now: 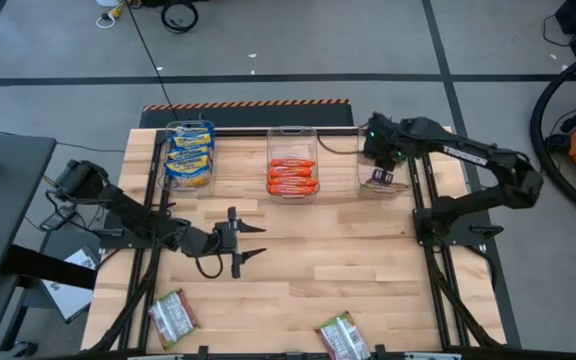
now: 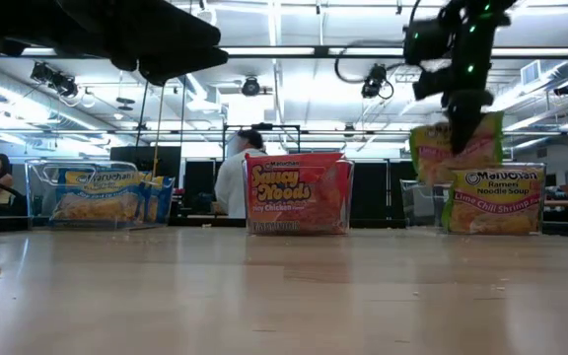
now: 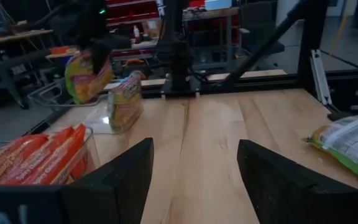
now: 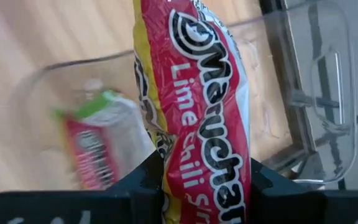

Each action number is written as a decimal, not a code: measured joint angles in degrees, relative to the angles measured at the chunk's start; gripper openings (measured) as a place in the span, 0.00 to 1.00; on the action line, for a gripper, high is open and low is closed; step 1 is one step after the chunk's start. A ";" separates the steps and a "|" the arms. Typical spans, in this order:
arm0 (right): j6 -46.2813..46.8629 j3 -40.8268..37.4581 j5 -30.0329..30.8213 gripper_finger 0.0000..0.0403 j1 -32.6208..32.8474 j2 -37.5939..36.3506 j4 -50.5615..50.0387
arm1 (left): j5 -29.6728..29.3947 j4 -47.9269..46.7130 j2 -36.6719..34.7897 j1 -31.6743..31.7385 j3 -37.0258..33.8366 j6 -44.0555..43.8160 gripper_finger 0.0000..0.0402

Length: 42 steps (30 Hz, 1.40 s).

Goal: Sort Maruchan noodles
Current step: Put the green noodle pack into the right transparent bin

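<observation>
Here one lime packet (image 4: pixel 197 112) hangs clamped in the right end effector (image 1: pixel 381 180), above the right bin (image 4: pixel 328 74); one more lime packet (image 4: pixel 98 146) stands inside, below it. Two lime packets (image 1: pixel 173 318) (image 1: pixel 342 336) lie on the counter (image 1: pixel 348 250), nearer the front edge than the left end effector (image 1: pixel 249 242), whose fingers stand apart, empty. Three bins in all.
</observation>
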 joint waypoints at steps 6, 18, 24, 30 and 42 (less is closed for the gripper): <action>-3.51 -0.04 -6.39 0.28 -6.34 6.46 0.69 | -1.89 0.29 -3.57 1.01 -0.03 -1.25 0.59; -7.14 -4.57 -20.85 0.28 -10.36 11.13 6.23 | -4.96 -16.88 -21.64 1.26 -0.02 1.60 0.59; -9.81 -10.88 -21.75 0.28 -10.35 9.11 9.23 | -4.95 -18.80 -22.53 1.21 -0.02 1.58 0.59; -9.72 -12.30 -18.96 0.35 -10.14 8.30 8.39 | -4.93 -19.44 -22.53 1.26 -0.02 1.60 0.59; -9.52 -9.38 -18.29 0.49 -7.52 0.07 4.50 | -5.15 -19.46 -22.51 1.26 -0.02 1.12 0.59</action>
